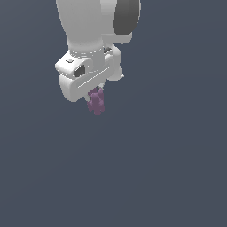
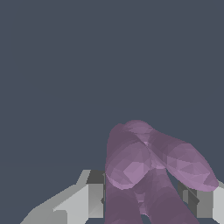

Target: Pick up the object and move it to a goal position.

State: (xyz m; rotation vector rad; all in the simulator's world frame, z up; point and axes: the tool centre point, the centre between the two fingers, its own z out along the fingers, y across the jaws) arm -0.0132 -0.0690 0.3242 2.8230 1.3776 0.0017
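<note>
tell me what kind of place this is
Most likely a bare simulated scene, not a real room: flat slate-grey backdrop with no furniture, a smooth white robot gripper, and a faceted lumpy purple-magenta cluster held between its fingers.

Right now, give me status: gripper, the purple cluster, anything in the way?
Gripper shut on the purple cluster, fingers either side of it. Cluster hangs below the white hand, off any surface. Nothing else in view; no goal marker seen.

A plain, flat, dark slate-blue backdrop (image 1: 177, 168) fills both views all around and beneath the jaws, evenly coloured, unmarked, with no seam or edge to tell whether it is a worktop.
</note>
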